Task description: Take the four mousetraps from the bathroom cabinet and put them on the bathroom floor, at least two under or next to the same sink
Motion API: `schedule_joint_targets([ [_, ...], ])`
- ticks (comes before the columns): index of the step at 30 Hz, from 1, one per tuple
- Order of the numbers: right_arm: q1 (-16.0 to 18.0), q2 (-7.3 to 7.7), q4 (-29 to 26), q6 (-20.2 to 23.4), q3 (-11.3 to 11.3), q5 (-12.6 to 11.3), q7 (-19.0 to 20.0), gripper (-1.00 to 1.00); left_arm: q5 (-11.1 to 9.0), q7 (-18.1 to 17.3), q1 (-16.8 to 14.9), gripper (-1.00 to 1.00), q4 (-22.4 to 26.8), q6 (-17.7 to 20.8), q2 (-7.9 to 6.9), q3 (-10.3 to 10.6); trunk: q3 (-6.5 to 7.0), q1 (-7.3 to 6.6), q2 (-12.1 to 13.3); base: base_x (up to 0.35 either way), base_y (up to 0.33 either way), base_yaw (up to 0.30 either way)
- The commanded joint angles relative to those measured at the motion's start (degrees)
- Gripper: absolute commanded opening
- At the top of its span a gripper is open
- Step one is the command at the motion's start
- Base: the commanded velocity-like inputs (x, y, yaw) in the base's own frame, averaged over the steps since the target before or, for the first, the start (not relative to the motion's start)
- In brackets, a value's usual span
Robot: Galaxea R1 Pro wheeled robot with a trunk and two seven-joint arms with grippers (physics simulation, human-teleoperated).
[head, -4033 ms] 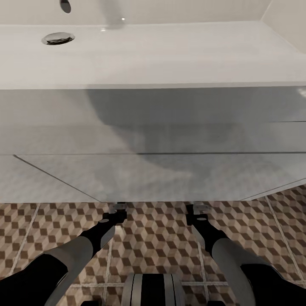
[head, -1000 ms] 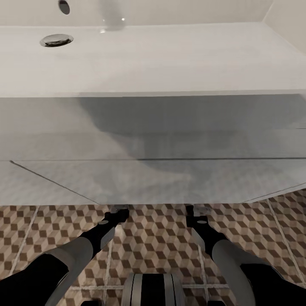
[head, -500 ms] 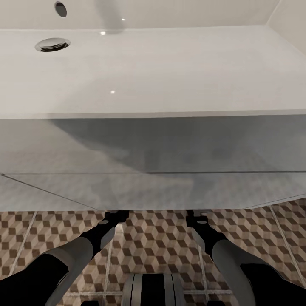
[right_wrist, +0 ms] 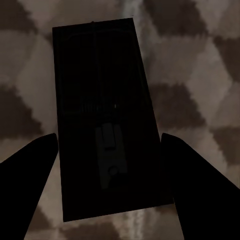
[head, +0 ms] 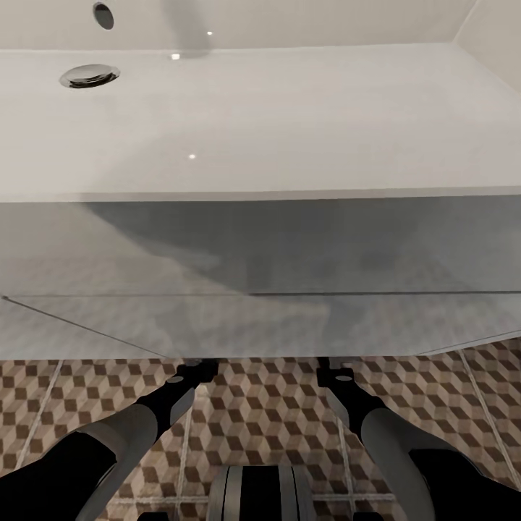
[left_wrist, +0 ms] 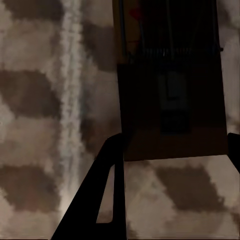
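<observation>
View steady since half second ago, both arms parked under sink point(head: 260, 116) front edge. Left gripper point(left_wrist: 170, 165) still holds mousetrap point(left_wrist: 172, 95) over bathroom floor point(left_wrist: 40, 125) between fingers. Right gripper point(right_wrist: 107, 165) still holds second mousetrap point(right_wrist: 100, 120). Judgement: two still held by sink

Grey forearms point(head: 130, 430), black wrists, black shoulders

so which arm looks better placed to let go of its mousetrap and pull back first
Right, though only slightly. Its mousetrap sits centred between the right gripper's fingers, over the bathroom floor. The left gripper's trap is held nearer one end, against both fingers.
</observation>
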State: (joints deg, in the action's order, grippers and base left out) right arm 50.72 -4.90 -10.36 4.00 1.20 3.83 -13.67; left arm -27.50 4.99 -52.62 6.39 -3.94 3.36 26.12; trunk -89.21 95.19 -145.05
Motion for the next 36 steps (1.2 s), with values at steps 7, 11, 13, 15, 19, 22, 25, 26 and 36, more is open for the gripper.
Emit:
schedule_joint_targets([
  [7,0.0,-0.03,-0.1,0.39,0.12,0.24,0.03,-1.0,-0.36,0.3,-0.03,-1.0,-0.06,0.5,-0.02,0.51,-0.03,-0.01,-0.01,0.0,0.0,0.0],
  [11,0.0,-0.03,0.53,0.39,0.12,0.23,0.25,-1.0,-0.36,0.29,-0.03,-1.0,-0.06,0.54,-0.02,0.51,-0.03,-0.01,-0.01,0.0,0.0,0.0],
  [13,0.0,-0.03,1.11,0.39,0.12,0.22,0.33,-1.0,-0.34,0.29,-0.03,-1.0,-0.05,0.53,-0.02,0.51,-0.03,-0.01,-0.01,0.0,0.0,0.0],
  [15,0.0,-0.03,1.47,0.39,0.13,0.22,0.36,-1.0,-0.35,0.29,-0.03,-1.0,-0.04,0.52,-0.02,0.51,-0.03,-0.01,-0.01,0.0,0.0,0.0],
  [19,0.0,-0.06,1.71,0.39,0.17,0.21,0.4,-1.0,-0.3,0.29,-0.03,-1.0,-0.01,0.52,-0.02,0.51,-0.03,-0.01,-0.01,0.0,0.0,0.0],
  [22,0.0,-0.09,1.79,0.39,0.19,0.17,0.46,-1.0,-0.28,0.29,-0.03,-1.0,-0.01,0.5,-0.02,0.51,-0.03,-0.01,-0.01,0.0,0.0,0.0],
  [25,0.0,-0.17,1.8,0.39,0.2,0.14,0.48,-1.0,-0.28,0.29,-0.03,-1.0,0.02,0.47,-0.02,0.51,-0.03,-0.01,-0.01,0.0,0.0,0.0],
  [26,0.0,-0.21,1.81,0.39,0.2,0.14,0.48,-1.0,-0.28,0.29,-0.03,-1.0,0.02,0.46,-0.02,0.51,-0.03,-0.01,-0.01,0.0,0.0,0.0],
  [36,0.0,-0.24,1.83,0.39,0.21,0.05,0.57,-1.0,-0.2,0.29,-0.03,-1.0,0.03,0.13,0.07,0.54,-0.03,-0.01,-0.01,0.0,0.0,0.0],
])
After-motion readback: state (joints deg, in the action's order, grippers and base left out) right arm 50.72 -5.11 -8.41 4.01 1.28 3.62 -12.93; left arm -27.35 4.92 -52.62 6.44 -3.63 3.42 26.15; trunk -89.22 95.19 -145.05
